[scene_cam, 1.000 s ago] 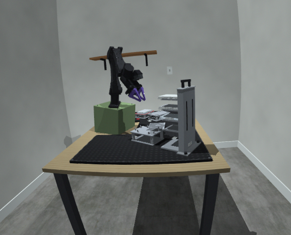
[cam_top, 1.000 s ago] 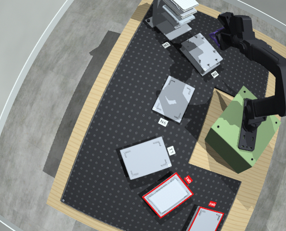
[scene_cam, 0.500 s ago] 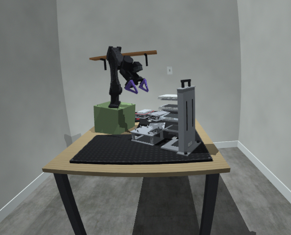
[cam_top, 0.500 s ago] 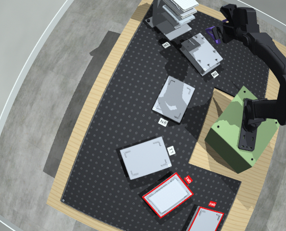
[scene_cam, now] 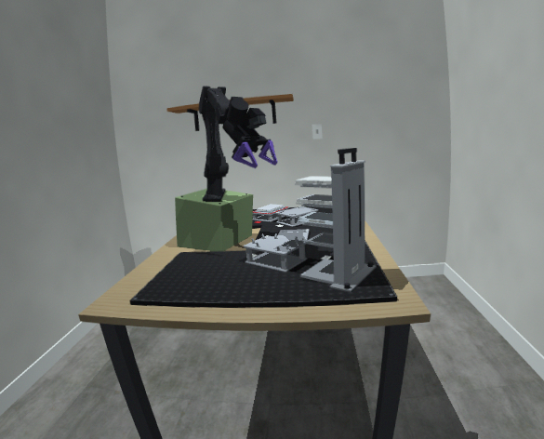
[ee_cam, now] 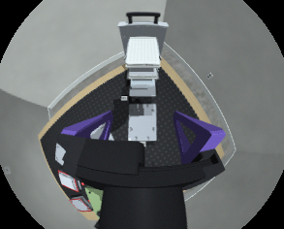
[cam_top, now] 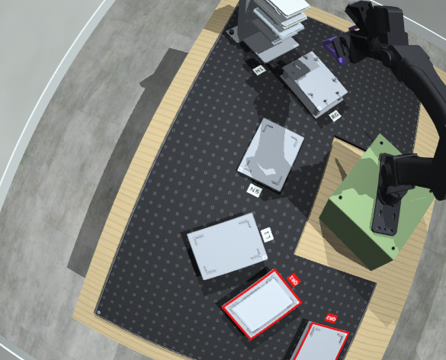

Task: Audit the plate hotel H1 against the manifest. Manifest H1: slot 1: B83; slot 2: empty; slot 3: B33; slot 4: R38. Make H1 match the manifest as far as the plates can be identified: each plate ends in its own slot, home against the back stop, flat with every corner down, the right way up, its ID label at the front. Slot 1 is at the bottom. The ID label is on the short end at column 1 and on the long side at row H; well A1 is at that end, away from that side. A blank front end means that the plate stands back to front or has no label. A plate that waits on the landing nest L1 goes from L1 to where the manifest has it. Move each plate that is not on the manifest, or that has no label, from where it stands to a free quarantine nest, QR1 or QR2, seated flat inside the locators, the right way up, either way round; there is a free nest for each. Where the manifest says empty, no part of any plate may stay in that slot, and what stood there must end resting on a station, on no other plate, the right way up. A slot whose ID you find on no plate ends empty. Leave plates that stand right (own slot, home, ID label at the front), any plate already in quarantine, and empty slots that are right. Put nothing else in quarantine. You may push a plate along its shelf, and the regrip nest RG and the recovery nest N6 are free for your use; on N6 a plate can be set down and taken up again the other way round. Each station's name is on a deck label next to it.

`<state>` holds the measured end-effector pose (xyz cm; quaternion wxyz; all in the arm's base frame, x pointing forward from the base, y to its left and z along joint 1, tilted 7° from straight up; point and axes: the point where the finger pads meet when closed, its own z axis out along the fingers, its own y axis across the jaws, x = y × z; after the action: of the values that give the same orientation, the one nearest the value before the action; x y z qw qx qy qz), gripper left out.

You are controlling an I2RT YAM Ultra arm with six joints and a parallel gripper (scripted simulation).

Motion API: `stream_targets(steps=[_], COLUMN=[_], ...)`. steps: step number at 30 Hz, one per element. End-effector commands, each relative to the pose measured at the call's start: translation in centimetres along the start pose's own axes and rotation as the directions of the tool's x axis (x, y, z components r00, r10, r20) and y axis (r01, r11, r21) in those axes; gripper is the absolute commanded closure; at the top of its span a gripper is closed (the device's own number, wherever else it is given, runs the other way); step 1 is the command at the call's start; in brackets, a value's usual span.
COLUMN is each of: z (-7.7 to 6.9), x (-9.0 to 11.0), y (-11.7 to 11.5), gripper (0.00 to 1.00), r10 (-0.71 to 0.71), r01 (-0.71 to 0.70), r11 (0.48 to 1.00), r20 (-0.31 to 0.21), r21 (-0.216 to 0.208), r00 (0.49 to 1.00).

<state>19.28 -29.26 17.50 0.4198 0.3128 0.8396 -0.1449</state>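
We found purple-fingered gripper spread wide, gripping nothing, raised facing grey tower plate hotel. Red-framed quarantine nest held one white plate; hotel sorting judged outstanding.

The arm is matte black all over, chunky rounded links, bolted through a slotted black foot plate. The hand carries two purple triangular fingers (hollow frames).

Grey walls, wooden table
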Motion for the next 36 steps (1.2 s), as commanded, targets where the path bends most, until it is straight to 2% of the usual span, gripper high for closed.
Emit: stream_targets(steps=[1, 17, 18, 20, 28, 30, 31, 32, 36], z=[-0.2, -0.2, 0.1, 0.5, 1.8, 1.8, 1.1, 2.1, 2.8], x=[-0.3, -0.3, -0.6, -1.3, -1.6, -1.6, -2.5, -1.7, -1.8], y=[0.0, 0.0, 0.0, -0.1, -0.1, -0.1, 0.1, 0.0, 0.0], gripper=[0.0, 0.0, 0.0, 0.0, 0.0, 0.0, 0.0, 0.0, 0.0], r10=[-0.001, -0.001, 0.002, -0.007, -0.007, -0.007, -0.02, -0.007, -0.007], r01=[0.001, 0.001, -0.002, 0.007, 0.007, 0.007, 0.019, 0.007, 0.006], r11=[1.0, 1.0, 1.0, 1.0, 1.0, 1.0, 1.0, 1.0, 1.0], r20=[0.004, 0.004, -0.004, 0.017, 0.018, 0.018, 0.05, 0.019, 0.018], r21=[-0.001, -0.001, -0.009, 0.001, 0.001, 0.001, 0.01, 0.001, 0.0], r00=[1.0, 1.0, 1.0, 1.0, 1.0, 1.0, 0.999, 1.0, 1.0])
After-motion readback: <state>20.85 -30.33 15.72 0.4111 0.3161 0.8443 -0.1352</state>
